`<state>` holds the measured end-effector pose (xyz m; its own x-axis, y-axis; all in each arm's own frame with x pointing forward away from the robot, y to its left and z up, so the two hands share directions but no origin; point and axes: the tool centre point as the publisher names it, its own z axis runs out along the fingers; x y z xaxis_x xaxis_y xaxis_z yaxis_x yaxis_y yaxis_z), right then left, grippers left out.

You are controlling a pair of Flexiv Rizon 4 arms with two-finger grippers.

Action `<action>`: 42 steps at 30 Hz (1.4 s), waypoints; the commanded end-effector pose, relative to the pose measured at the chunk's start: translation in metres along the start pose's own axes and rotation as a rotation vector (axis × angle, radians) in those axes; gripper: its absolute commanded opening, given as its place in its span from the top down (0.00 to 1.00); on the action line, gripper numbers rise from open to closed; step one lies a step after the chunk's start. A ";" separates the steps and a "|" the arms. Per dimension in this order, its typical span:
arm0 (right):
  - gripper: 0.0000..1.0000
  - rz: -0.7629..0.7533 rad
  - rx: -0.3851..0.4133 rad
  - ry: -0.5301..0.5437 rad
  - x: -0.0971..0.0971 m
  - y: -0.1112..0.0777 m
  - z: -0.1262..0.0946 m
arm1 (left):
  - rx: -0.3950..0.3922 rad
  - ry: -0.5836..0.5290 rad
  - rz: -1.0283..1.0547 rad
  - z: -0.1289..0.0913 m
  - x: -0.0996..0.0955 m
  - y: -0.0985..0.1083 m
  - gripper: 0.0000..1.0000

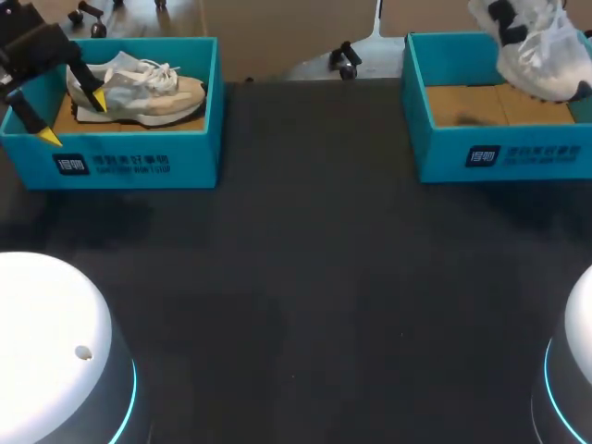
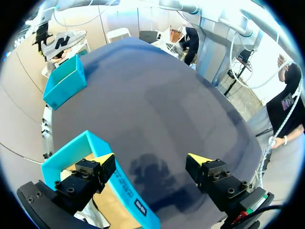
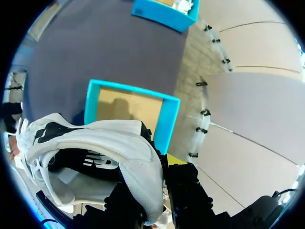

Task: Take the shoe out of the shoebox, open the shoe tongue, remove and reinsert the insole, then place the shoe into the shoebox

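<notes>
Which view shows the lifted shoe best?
Right wrist view: the shoe fills it, held by the right end effector. Head view crops it above the box; left wrist view shows it tiny, far off.

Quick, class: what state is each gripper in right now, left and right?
Left gripper: open, holding nothing.
Right gripper: shut on the white shoe.
</notes>
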<state>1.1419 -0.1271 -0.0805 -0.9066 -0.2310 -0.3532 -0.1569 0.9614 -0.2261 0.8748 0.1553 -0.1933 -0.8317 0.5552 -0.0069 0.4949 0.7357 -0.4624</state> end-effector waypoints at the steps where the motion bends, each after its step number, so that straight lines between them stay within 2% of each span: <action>1: 1.00 -0.001 0.003 0.038 -0.013 0.002 0.000 | -0.002 0.001 0.001 0.000 0.000 0.000 0.00; 11: 1.00 -0.001 0.003 0.038 -0.013 0.002 0.000 | -0.002 0.001 0.001 0.000 0.000 0.000 0.00; 13: 1.00 0.023 0.010 0.051 -0.015 0.000 0.013 | -0.002 0.001 0.001 0.000 0.000 0.000 0.00; 14: 1.00 0.033 0.002 0.049 -0.019 -0.004 0.017 | -0.002 0.001 0.001 0.000 0.000 0.000 0.00; 16: 1.00 0.014 0.048 0.050 -0.028 -0.011 0.024 | -0.002 0.001 0.001 0.000 0.000 0.000 0.00; 21: 1.00 0.028 0.024 0.015 -0.043 -0.040 0.043 | -0.002 0.001 0.001 0.000 0.000 0.000 0.00; 23: 1.00 0.033 0.046 0.020 -0.048 -0.050 0.052 | -0.002 0.001 0.001 0.000 0.000 0.000 0.00; 24: 1.00 0.055 0.023 0.011 -0.049 -0.055 0.057 | -0.002 0.001 0.001 0.000 0.000 0.000 0.00; 26: 1.00 0.044 0.060 0.021 -0.053 -0.061 0.064 | -0.002 0.001 0.001 0.000 0.000 0.000 0.00; 32: 1.00 0.063 0.058 0.046 -0.051 -0.072 0.085 | -0.002 0.001 0.001 0.000 0.000 0.000 0.00; 36: 1.00 0.183 0.060 0.069 -0.037 -0.082 0.093 | -0.002 0.001 0.001 0.000 0.000 0.000 0.00; 40: 1.00 0.499 0.146 0.172 -0.013 -0.097 0.103 | -0.002 0.001 0.001 0.000 0.000 0.000 0.00; 42: 1.00 0.660 0.206 0.256 0.003 -0.102 0.107 | -0.002 0.001 0.001 0.000 0.000 0.000 0.00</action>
<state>1.2095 -0.2368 -0.1507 -0.9484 0.0984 -0.3014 0.1687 0.9615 -0.2171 0.8748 0.1553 -0.1933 -0.8317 0.5551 -0.0069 0.4949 0.7357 -0.4624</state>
